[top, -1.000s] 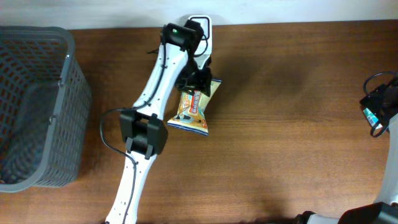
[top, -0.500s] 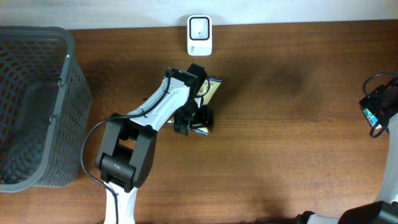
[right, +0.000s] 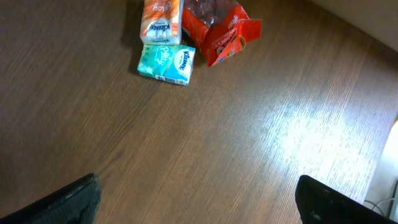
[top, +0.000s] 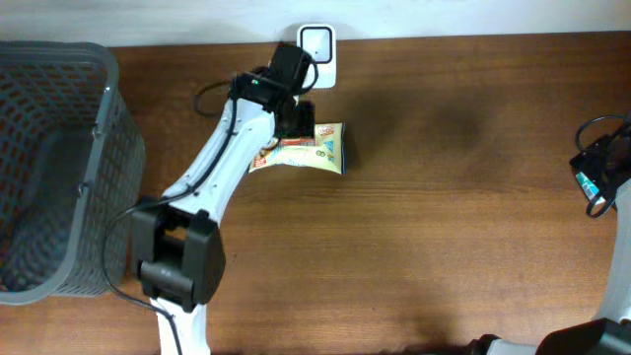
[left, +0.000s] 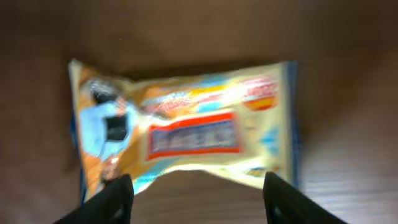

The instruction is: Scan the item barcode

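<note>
Blur smears print on the snack packet (left: 186,134) beneath the left gripper (left: 197,185), fingers parted, holding nothing.

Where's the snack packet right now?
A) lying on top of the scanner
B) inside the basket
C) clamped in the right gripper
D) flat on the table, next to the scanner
D: in the overhead view the snack packet lies on the wooden table close to the white scanner, not on it, and well away from the basket.
</note>
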Motion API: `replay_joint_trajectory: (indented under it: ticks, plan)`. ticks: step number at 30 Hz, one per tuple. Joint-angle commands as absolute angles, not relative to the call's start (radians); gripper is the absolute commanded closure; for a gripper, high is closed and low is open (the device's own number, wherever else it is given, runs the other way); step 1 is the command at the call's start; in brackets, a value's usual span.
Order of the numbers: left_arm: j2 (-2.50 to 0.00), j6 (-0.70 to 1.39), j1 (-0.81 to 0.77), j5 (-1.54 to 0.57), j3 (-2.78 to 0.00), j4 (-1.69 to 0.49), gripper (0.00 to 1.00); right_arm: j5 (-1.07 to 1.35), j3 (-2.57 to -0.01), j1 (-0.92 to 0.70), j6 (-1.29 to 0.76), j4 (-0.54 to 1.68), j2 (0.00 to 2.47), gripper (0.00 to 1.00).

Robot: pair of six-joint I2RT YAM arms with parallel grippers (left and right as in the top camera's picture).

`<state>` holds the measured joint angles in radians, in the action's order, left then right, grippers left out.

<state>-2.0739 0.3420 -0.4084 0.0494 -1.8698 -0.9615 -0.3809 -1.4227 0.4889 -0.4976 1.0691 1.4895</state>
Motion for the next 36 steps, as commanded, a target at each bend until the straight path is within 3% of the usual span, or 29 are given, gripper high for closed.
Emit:
replay_joint_trajectory:
  ticks: [1,6,10,13,16,19,21,27,33,36]
  plan:
    - [-2.083,0.355,-0.410,-0.031,-1.826,-0.873,0.37,-0.397,-1.423,0.485,-0.506,1.069,1.488,0.02]
    - [-2.257,0.353,-0.445,-0.034,-1.816,-0.858,0.70,-0.397,-1.423,0.485,-0.506,1.069,1.488,0.02]
    - [-2.251,0.350,-0.457,-0.031,-1.856,-0.920,0.72,-0.397,-1.423,0.485,-0.506,1.069,1.488,0.02]
    - [-2.196,0.350,-0.457,-0.031,-2.072,-1.111,0.64,-0.397,-1.423,0.485,-0.506,1.069,1.488,0.02]
    - [-2.191,0.350,-0.456,0.006,-2.113,-1.278,0.72,-0.397,-1.423,0.485,-0.506,1.069,1.488,0.02]
    - [-2.193,0.351,-0.458,0.030,-2.004,-1.248,0.73,-0.397,-1.423,0.485,-0.506,1.069,1.488,0.02]
    - [-2.193,0.351,-0.455,0.032,-1.918,-1.173,1.00,-0.397,-1.423,0.485,-0.506,1.069,1.488,0.02]
    - [-2.193,0.350,-0.456,0.033,-1.758,-1.003,1.00,-0.397,-1.423,0.485,-0.506,1.069,1.488,0.02]
    - [-2.119,0.344,-0.458,0.000,-1.970,-1.150,1.00,-0.397,-1.423,0.485,-0.506,1.069,1.488,0.02]
    - [-2.125,0.352,-0.464,0.024,-1.902,-1.165,1.00,-0.397,-1.423,0.485,-0.506,1.069,1.488,0.02]
